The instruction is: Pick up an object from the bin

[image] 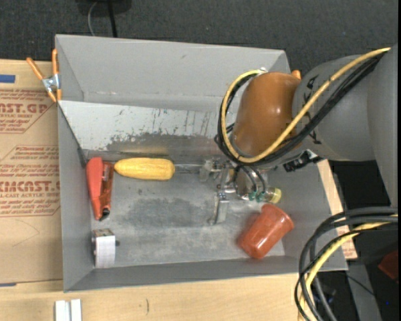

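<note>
The grey metal bin [167,216] beneath me has a scuffed floor, bare in the middle. Along its left wall a red hand tool [97,187] lies lengthwise. Just beside the tool's upper end, a yellow corn cob [144,168] lies crosswise near the back wall. A small white roll [104,248] sits in the front left corner. At front right a red-orange cup [264,231] lies on its side, well apart from the other three.
</note>
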Motion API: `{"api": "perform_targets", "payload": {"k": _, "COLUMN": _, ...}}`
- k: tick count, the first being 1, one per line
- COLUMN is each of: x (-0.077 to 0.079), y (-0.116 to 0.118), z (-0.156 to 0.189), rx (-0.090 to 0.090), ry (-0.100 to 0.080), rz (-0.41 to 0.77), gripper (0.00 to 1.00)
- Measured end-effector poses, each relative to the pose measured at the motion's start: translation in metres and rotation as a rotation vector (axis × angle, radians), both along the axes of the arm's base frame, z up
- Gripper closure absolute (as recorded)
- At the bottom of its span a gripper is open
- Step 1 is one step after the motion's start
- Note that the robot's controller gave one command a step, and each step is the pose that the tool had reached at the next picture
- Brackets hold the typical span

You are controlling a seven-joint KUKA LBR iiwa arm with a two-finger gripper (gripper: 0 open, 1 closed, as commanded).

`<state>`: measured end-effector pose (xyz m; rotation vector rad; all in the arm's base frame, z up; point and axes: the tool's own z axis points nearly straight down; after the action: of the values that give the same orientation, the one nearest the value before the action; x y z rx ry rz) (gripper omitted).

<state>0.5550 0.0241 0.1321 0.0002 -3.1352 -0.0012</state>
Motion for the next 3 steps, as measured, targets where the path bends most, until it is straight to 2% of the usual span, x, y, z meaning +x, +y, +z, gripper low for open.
{"api": "perform_targets", "payload": {"k": 1, "x": 0.002, "y": 0.0, "z": 0.004, "rx": 0.0, "ry": -0.007, "rz": 0.0, "gripper": 0.0}}
{"api": "perform_targets", "payload": {"k": 2, "x": -0.006, "y": -0.044, "z": -0.009, "rx": 0.002, "ry": -0.007, "rz": 0.031, "gripper": 0.0}}
{"api": "perform_targets", "payload": {"k": 3, "x": 0.001, "y": -0.074, "z": -0.04, "rx": -0.002, "ry": -0.009, "rz": -0.045, "gripper": 0.0}}
